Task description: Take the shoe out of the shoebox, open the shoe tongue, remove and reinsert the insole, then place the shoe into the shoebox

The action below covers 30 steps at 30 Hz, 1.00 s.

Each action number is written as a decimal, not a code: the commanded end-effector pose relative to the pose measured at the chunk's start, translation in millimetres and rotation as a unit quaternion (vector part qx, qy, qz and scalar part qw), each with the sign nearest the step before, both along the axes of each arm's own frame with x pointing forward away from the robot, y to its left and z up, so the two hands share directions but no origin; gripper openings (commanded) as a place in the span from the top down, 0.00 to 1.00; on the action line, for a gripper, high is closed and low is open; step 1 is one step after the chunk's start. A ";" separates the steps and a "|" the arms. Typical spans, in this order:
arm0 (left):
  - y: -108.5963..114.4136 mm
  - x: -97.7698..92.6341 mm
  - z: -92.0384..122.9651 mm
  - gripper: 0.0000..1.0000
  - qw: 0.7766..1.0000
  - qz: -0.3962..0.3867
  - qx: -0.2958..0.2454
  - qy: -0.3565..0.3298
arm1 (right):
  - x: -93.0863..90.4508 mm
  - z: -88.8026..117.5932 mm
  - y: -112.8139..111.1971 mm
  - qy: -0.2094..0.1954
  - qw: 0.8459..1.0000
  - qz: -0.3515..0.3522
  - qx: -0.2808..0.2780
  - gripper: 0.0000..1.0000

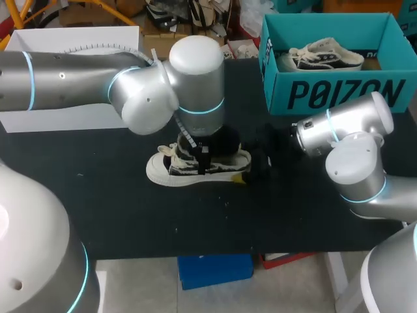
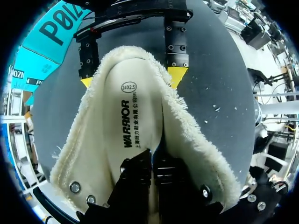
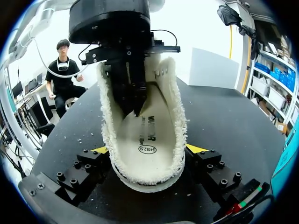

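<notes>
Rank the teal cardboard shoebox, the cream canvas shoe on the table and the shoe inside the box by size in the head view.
1. Teal cardboard shoebox.
2-3. Cream canvas shoe on the table and cream shoe in the box: too alike to rank; one partly hidden, the other farther.

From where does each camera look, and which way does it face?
Head view: above and behind the robot, looking down on the table; left arm and right arm enter from the sides.
Left wrist view: on the left wrist, looking down into the shoe; its left pincer shows.
Right wrist view: on the right wrist, facing the shoe's heel; its right pincer clamps the heel.
Shared: both wrist views show the insole and the other arm's pincer.
</notes>
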<state>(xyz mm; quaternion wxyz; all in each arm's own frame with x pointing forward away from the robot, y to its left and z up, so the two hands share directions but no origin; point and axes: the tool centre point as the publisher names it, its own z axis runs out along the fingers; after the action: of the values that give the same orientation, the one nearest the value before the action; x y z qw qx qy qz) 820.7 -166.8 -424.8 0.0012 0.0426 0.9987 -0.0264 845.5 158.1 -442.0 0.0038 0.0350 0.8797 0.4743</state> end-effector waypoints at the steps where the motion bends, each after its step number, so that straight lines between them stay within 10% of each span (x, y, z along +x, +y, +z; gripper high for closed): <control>1: -6.5 -2.4 -24.0 1.00 0.999 -0.006 -0.009 0.046 | -0.2 0.3 2.3 0.001 1.000 0.000 0.000 1.00; 30: 6.8 1.0 22.2 1.00 0.998 0.011 -0.057 0.032 | -0.2 0.3 2.3 0.001 1.000 0.000 0.000 1.00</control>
<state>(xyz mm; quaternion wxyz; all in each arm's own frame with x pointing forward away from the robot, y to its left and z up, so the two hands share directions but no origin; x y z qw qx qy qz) 824.1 -164.1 -406.9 -0.0318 0.0305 0.9958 -0.0809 845.4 158.4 -441.0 0.0034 0.0347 0.8793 0.4750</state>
